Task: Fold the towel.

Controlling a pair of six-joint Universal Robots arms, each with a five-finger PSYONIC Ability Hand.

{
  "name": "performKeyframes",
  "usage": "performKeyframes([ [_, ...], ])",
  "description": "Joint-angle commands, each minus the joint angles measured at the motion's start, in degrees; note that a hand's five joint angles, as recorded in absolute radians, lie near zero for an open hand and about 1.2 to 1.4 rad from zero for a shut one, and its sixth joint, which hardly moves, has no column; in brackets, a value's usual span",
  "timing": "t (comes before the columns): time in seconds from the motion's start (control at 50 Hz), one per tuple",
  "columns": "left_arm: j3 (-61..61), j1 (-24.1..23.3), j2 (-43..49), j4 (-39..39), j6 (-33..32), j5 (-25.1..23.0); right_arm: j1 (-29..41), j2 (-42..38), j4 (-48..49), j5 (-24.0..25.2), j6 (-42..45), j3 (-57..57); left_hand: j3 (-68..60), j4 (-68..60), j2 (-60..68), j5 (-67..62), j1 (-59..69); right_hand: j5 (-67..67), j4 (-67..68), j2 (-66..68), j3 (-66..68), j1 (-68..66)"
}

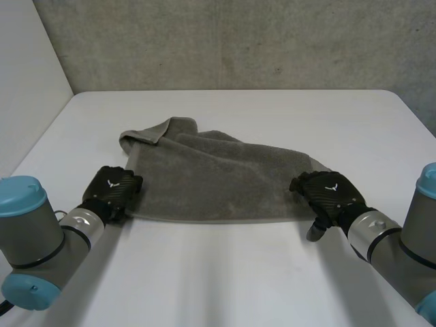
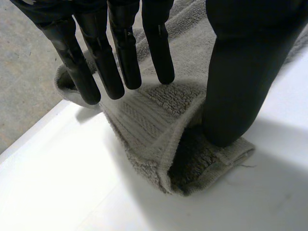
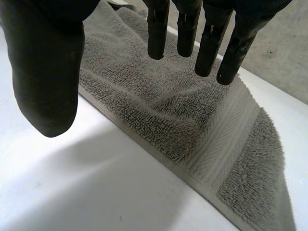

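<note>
The white table (image 1: 225,272) bears a rumpled grey towel (image 1: 218,180), with the left hand (image 1: 112,189) at its near left corner, fingers straight and thumb tip on the cloth, and the right hand (image 1: 327,194) over its near right corner, fingers straight, thumb apart.

The head camera looks down from behind the arms over the whole table (image 1: 225,272). Wrist cameras sit close over the left hand (image 1: 112,187) and right hand (image 1: 327,193), each apparently sharing a near corner of the towel (image 1: 218,177).
</note>
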State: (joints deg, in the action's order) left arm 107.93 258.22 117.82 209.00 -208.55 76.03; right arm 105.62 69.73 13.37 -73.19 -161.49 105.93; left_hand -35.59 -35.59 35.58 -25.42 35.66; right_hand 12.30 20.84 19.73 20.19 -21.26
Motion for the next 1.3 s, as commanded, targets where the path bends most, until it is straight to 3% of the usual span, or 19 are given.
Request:
performKeyframes([
  [0.02,0.1,0.0,0.1,0.0,0.0,0.0,0.6,-3.5,0.3,0.1,-0.4,-2.6,-4.2,-4.2,4.2,-4.4,4.2,0.6,2.0,3.1,2.7,-1.6],
  [0.12,0.0,0.0,0.1,0.2,0.1,-0.1,0.8,-5.7,0.3,-0.5,-0.1,-4.2,-10.3,-10.3,10.3,-10.5,10.2,0.9,2.4,3.5,3.0,-1.9],
  [0.16,-0.4,0.0,0.5,0.3,0.1,-0.4,0.8,-6.5,0.5,-0.5,-0.1,-4.9,-27.5,-27.5,27.5,-27.7,27.4,1.1,2.5,3.6,3.2,-2.1],
  [0.18,-0.4,0.0,0.5,0.3,0.1,-0.4,0.8,-6.5,0.5,-0.5,-0.1,-4.9,-27.6,-27.6,27.6,-27.8,27.5,1.1,2.5,3.6,3.2,-2.1],
  [0.24,-1.1,0.0,0.8,0.7,0.0,-0.3,0.8,-6.9,0.6,-0.5,-0.1,-5.3,-44.3,-44.3,44.3,-44.5,44.3,1.1,2.5,3.6,3.2,-2.1],
  [0.34,-2.9,-0.1,-0.3,2.0,0.3,0.4,0.7,-6.5,0.5,-0.6,-0.3,-5.3,-44.4,-44.4,44.4,-44.6,44.3,1.1,2.5,3.6,3.2,-2.1],
  [0.5,-3.2,-1.6,-11.7,-0.7,5.2,1.6,1.0,-3.8,-0.2,-1.4,-2.5,-5.7,-44.4,-44.4,44.4,-44.6,44.3,-4.0,-2.5,-1.4,-1.9,2.9],
  [0.62,-4.6,-3.1,-20.2,-5.5,14.4,1.3,5.7,-2.1,-2.0,-2.8,-11.9,-9.2,-44.4,-44.4,44.4,-44.6,44.3,-12.3,-10.8,-9.7,-10.2,11.3],
  [0.68,-4.9,-3.2,-21.2,-6.4,15.5,1.3,8.5,-2.8,-3.3,-4.0,-15.9,-12.1,-44.4,-44.4,44.4,-44.6,44.3,-12.3,-10.8,-9.7,-10.2,11.3],
  [0.86,-6.9,-5.0,-22.3,-9.9,16.7,1.6,15.2,-11.8,-3.4,-4.9,-22.3,-18.3,-44.4,-44.4,44.4,-44.6,44.3,-12.3,-10.8,-9.7,-10.2,11.3],
  [0.94,-7.7,-5.0,-22.3,-10.5,16.8,1.7,16.1,-16.1,-2.6,-8.2,-24.6,-20.5,-44.4,-44.4,44.4,-44.6,44.3,-12.3,-10.8,-9.7,-10.2,11.3],
  [0.96,-7.7,-5.0,-22.3,-10.5,16.8,1.7,16.1,-16.1,-2.6,-8.2,-24.6,-20.5,-44.4,-44.4,44.4,-44.6,44.3,-12.3,-10.8,-9.7,-10.2,11.3],
  [1.0,-7.8,-4.7,-22.3,-10.5,17.1,2.0,16.0,-18.4,-2.2,-14.1,-23.8,-22.4,-44.4,-44.4,44.4,-44.6,44.3,-2.9,-1.4,-0.3,-0.7,1.8],
  [1.06,-7.7,-4.5,-22.3,-10.5,17.2,2.5,15.3,-19.7,-1.9,-18.4,-21.9,-23.8,-44.4,-44.4,44.4,-44.6,44.3,8.8,10.2,11.4,10.9,-9.8],
  [1.12,-7.9,-4.0,-22.3,-10.5,17.5,2.9,14.2,-19.6,-1.7,-20.7,-18.7,-23.5,-44.4,-44.4,44.4,-44.6,44.3,15.8,17.3,18.4,17.9,-16.9],
  [1.3,-7.2,-1.0,-21.6,-10.5,17.6,3.1,6.2,-12.4,-1.2,-20.9,-12.0,-18.4,-44.4,-44.4,44.4,-44.6,44.3,18.1,19.5,20.6,20.2,-19.1],
])
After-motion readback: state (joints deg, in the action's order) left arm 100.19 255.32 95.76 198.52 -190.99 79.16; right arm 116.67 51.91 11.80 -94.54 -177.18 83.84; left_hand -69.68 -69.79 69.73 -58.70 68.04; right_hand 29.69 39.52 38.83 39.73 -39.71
